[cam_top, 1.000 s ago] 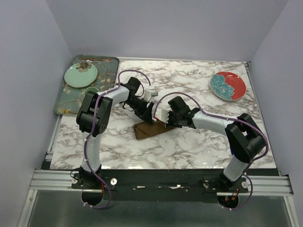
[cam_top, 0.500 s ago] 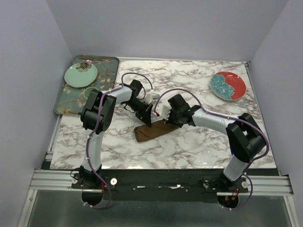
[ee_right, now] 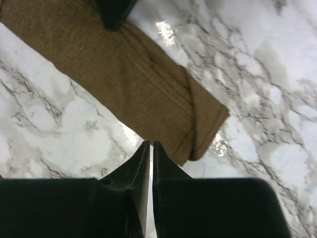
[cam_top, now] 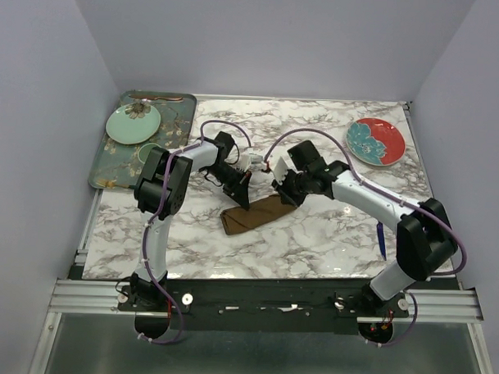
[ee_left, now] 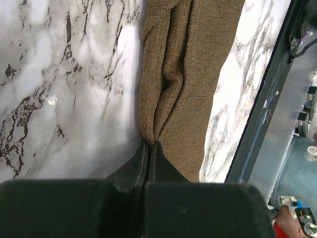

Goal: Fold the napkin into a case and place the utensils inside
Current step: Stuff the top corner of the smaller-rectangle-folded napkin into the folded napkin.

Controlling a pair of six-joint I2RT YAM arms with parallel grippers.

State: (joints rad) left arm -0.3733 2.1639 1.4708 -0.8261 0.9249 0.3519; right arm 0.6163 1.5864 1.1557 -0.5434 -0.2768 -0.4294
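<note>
The napkin [cam_top: 253, 214] lies on the marble as a narrow brown folded strip [ee_left: 193, 74] [ee_right: 129, 84]. My left gripper [cam_top: 239, 191] [ee_left: 149, 143] is shut on a pinched ridge of cloth near the middle of the strip's far long edge. Just right of the strip, my right gripper [cam_top: 285, 191] [ee_right: 151, 145] hovers by its near edge. Only a thin slit shows between its jaws, and nothing is in them. A blue-handled utensil [cam_top: 380, 239] lies on the table beside the right arm. A thin copper utensil [cam_top: 154, 97] rests at the tray's far rim.
A dark green floral tray [cam_top: 109, 164] at the back left holds a pale green plate [cam_top: 133, 123]. A red and teal plate [cam_top: 375, 141] sits at the back right. The table's front rail runs just below the arm bases.
My left gripper has shut on the napkin's far long edge, near its middle. The right gripper let go of the cloth, parted slightly and drew back to the right, uncovering the blue utensil.
</note>
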